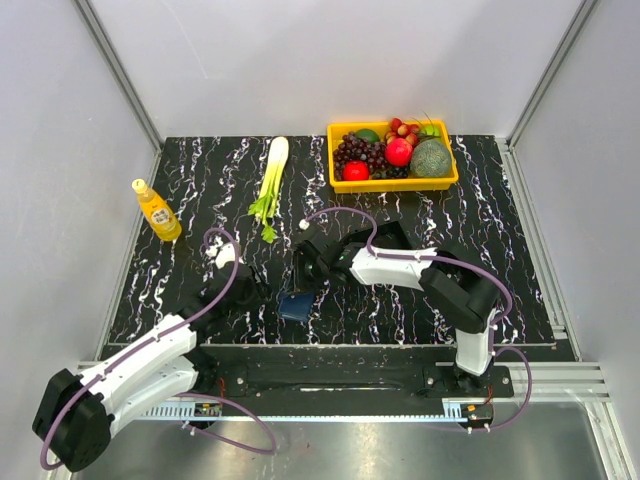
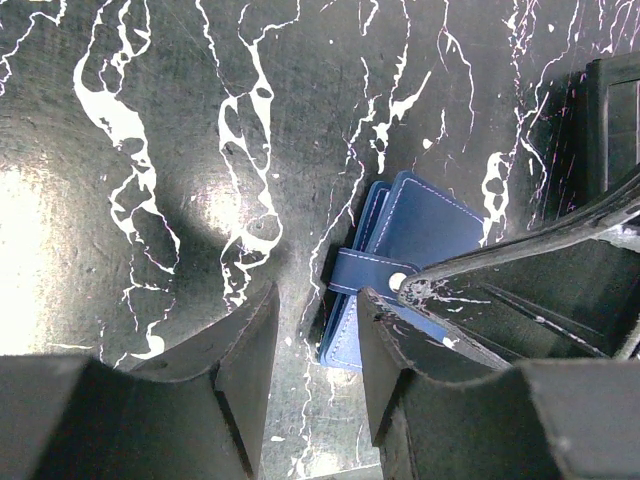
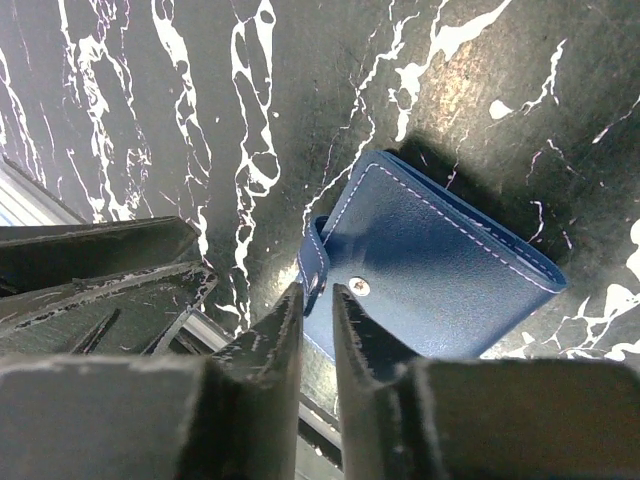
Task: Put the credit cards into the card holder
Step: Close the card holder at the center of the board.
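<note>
**ITEM: CARD HOLDER, NAVY, FOLDED SHUT, LYING FLAT ON THE TABLE**

**Location.** The card holder (image 1: pixel 297 306) sits in the lower middle of the overhead view, on the black marbled table (image 1: pixel 500 250) close to its near edge and between the two grippers. No credit cards are in view anywhere.

**Description.** A small stitched folding wallet. A short strap tab (image 3: pixel 314 262) wraps round its open edge, and a metal snap (image 3: pixel 358 288) sits on the upper face.

**Handling, as I judge it.**
- It is light and thin, with a soft cover that should flex rather than resist.
- The smooth skin will probably slide over the table if pushed from one side only.
- It is not fragile, though the strap is the weak point if yanked.
- The best hold looks to be the strap tab, for popping the snap, with the far long edge pinned or pinched to stop the body skating away.

**Left gripper** (image 2: pixel 315 385). The jaws are spread, with an edge of the wallet in view between them. The wallet's near corner lies just beside the inner finger, at the lower middle of the left wrist view, and nothing is held.

**Right gripper** (image 3: pixel 318 325). The jaws are drawn close, with a narrow slit between them. Their tips are at the strap tab, in the lower middle of the right wrist view. Whether they already pinch the tab I cannot tell.

**Also present.**
- An orange bottle (image 1: pixel 157 210) at the left of the overhead view.
- A bunch of celery at upper centre.
- A yellow basket (image 1: pixel 345 184) of fruit at the upper right, well apart from the wallet.
</note>
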`<action>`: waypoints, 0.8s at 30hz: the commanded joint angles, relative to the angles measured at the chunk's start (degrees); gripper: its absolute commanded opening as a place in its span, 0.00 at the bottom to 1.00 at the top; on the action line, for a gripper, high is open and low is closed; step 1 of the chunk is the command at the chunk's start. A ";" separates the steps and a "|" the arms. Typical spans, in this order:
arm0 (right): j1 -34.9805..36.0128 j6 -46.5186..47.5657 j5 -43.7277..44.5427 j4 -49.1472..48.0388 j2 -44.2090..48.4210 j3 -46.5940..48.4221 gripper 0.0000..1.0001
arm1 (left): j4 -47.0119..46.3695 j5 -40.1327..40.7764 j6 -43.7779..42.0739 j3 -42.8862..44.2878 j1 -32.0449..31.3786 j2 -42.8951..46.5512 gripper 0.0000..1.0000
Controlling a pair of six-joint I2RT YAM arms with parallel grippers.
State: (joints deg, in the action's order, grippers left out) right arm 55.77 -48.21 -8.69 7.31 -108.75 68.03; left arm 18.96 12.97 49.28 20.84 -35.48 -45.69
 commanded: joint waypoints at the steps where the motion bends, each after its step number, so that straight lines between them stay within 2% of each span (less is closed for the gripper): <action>1: 0.48 0.57 0.25 -0.19 -0.24 1.84 0.17 | -3.05 -1.11 -1.11 -0.63 0.50 -0.19 0.41; 2: 0.48 0.74 0.60 -0.10 0.29 1.50 0.09 | -3.14 -1.28 -1.20 -0.54 0.50 -0.27 0.41; 8: 0.48 1.89 2.36 -0.28 2.14 -0.26 0.00 | -3.84 -1.81 -1.11 -0.98 0.50 -0.45 0.41; 12: 0.48 1.98 2.19 -0.19 1.44 -0.97 0.00 | -4.02 -1.98 -1.11 -0.98 0.50 -0.89 0.41; 21: 0.48 2.15 3.33 -0.19 1.08 -2.11 0.08 | -4.90 -2.69 -1.38 -0.98 0.50 -1.59 0.41; 24: 0.48 2.15 3.68 -0.19 1.17 -2.11 0.14 | -4.99 -2.86 -1.38 -0.89 0.50 -1.94 0.41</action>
State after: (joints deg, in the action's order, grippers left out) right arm 55.81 -46.85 -6.98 7.20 -108.81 66.15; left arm 16.58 11.16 48.84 20.08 -35.22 -47.09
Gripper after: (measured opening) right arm 0.117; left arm 0.413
